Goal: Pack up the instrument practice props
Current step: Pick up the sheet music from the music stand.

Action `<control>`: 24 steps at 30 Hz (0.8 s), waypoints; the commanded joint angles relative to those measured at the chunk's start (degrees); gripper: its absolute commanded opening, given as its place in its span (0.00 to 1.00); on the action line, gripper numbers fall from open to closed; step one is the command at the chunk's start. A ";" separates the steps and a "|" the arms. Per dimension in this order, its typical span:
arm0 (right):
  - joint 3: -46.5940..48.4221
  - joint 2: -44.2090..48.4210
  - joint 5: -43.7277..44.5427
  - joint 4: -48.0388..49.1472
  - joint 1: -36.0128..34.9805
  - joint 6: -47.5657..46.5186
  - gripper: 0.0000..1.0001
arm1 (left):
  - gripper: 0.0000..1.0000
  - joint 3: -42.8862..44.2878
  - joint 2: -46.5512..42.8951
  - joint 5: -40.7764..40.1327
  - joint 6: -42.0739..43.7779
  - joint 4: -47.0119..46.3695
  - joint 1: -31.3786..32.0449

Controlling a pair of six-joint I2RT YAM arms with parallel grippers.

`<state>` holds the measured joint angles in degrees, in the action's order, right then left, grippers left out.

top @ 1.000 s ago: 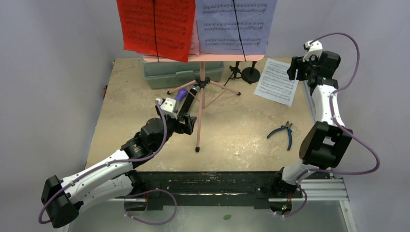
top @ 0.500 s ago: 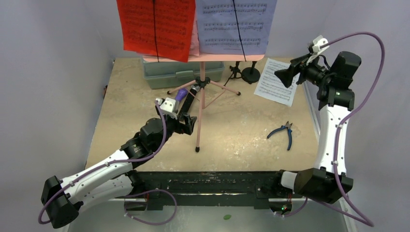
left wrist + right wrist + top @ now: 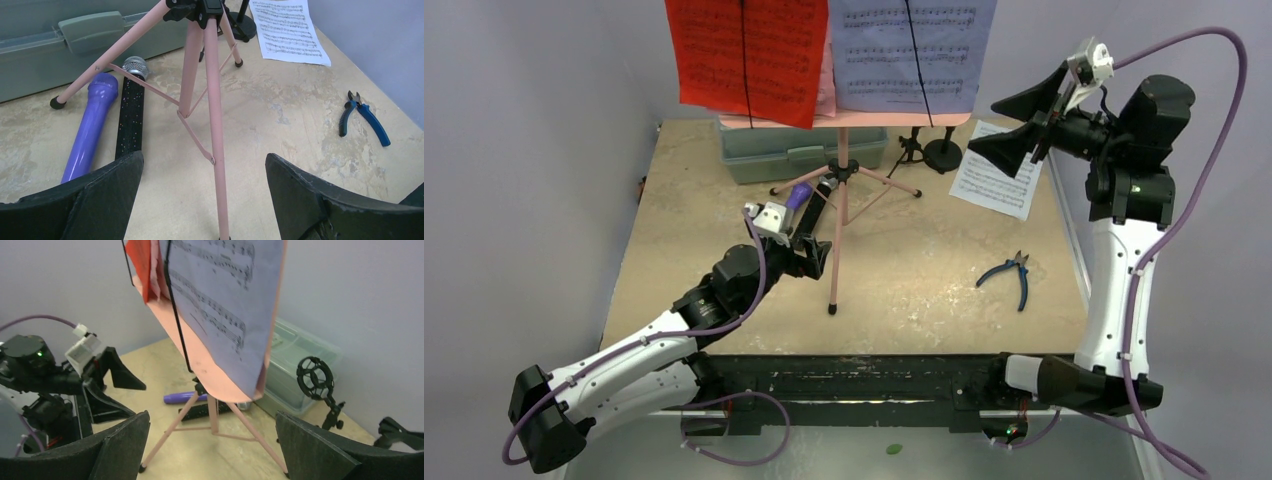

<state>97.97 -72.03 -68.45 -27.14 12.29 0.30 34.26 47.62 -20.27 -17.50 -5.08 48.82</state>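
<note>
- Top view: the pink stand [image 3: 842, 195] is at the far middle of the table [image 3: 924, 290], with a red page [image 3: 744, 55] and a pale blue page [image 3: 914, 50] on its tray. The left claw [image 3: 816, 252], spread, is at the stand's near leg. The right claw [image 3: 986, 125], spread, hangs raised just right of the pale blue page.
- Left wrist: that leg stands between the spread fingers, touching neither. A purple microphone [image 3: 90, 135] and a black microphone [image 3: 131, 110] lie side by side on the table beyond.
- Right wrist: the pages rise ahead of the wide-apart fingers, clear of both.
</note>
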 commanded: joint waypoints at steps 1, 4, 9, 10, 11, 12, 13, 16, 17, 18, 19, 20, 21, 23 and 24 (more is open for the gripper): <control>6.71 -2.34 -0.57 1.79 -2.40 6.87 0.99 | 0.91 1.31 -0.09 0.74 -0.96 -2.49 0.02; 10.18 -4.64 1.19 2.89 -4.10 10.23 0.99 | 0.91 1.66 0.27 0.89 -1.03 -2.43 -0.04; 12.43 -6.91 3.67 6.64 -6.66 18.40 0.98 | 0.91 1.85 0.33 0.85 -1.06 -2.31 -0.02; 12.64 -7.04 4.25 6.87 -6.93 19.14 0.97 | 0.91 1.79 0.29 0.77 -1.07 -2.19 -0.04; 13.00 -7.13 4.54 6.91 -7.13 19.59 0.97 | 0.91 1.78 0.29 0.72 -1.11 -2.21 -0.02; 13.22 -7.16 5.06 6.91 -7.19 20.10 0.96 | 0.91 1.80 0.29 0.68 -1.01 -2.19 -0.02; 13.40 -7.12 5.44 6.85 -7.20 20.66 0.96 | 0.91 1.84 0.29 0.61 -1.01 -2.17 0.01; 13.54 -6.83 5.29 7.49 -7.31 22.12 0.95 | 0.91 1.98 0.62 0.61 -0.80 -2.27 -0.03; 13.56 -6.69 5.12 7.61 -7.29 22.39 0.94 | 0.91 2.02 0.68 0.65 -0.79 -2.30 0.02; 13.55 -6.53 4.97 7.70 -7.29 22.65 0.93 | 0.91 2.11 0.80 0.67 -0.78 -2.26 -0.03; 13.48 -6.36 4.61 7.72 -7.28 22.93 0.92 | 0.91 2.12 0.89 0.72 -0.78 -2.27 -0.02; 13.43 -6.17 4.11 7.87 -7.28 22.99 0.92 | 0.91 2.13 0.90 0.76 -0.83 -2.26 0.03; 13.28 -5.93 3.63 8.10 -7.28 23.14 0.91 | 0.91 2.08 0.90 0.76 -0.79 -2.22 0.01; 13.06 -5.49 2.85 8.32 -7.28 23.15 0.90 | 0.91 2.00 0.86 0.76 -0.78 -2.26 0.01; 12.96 -5.29 2.58 8.18 -7.28 22.91 0.90 | 0.91 1.97 0.82 0.76 -0.78 -2.30 0.03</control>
<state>109.06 -79.57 -64.07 -21.34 5.26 21.65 34.26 48.53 -19.90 -17.61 -5.08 48.82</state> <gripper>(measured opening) 0.907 0.917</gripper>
